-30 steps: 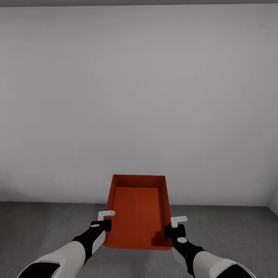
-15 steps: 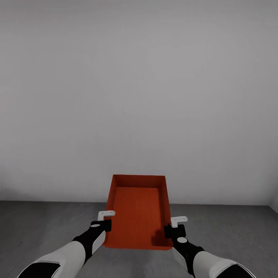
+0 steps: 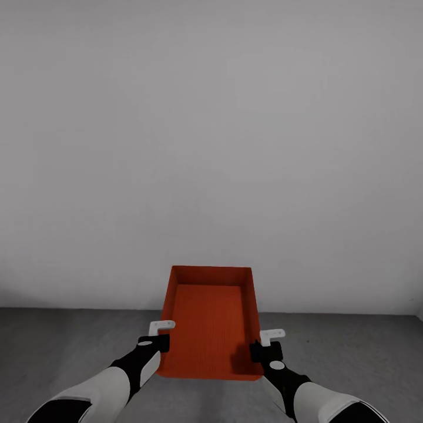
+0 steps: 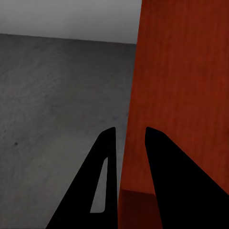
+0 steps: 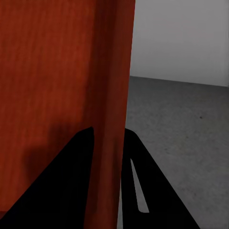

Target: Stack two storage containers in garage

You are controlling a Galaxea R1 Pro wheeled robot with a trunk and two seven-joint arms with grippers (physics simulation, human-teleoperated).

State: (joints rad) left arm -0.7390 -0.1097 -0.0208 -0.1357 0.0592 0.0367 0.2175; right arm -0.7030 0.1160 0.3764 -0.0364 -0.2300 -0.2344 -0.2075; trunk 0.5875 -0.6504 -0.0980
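One orange-red storage container [image 3: 210,320], open-topped and empty, hangs level in front of me above the dark grey concrete floor [image 3: 64,341]. My left gripper [image 3: 163,343] is shut on its left wall, and my right gripper [image 3: 257,351] is shut on its right wall. In the left wrist view the black fingers [image 4: 160,181] straddle the container wall [image 4: 183,95]. The right wrist view has the right gripper's dark fingers [image 5: 76,181] clamped across the other wall [image 5: 112,95].
A plain white-grey wall [image 3: 211,147] stands straight ahead and meets the floor just beyond the container. A corner of the room shows at the far right [image 3: 416,311]. Bare concrete lies to either side of my arms.
The wall's top edge has slid out of the picture as the camera shifted slightly. Both arms and the container hold the same pose.
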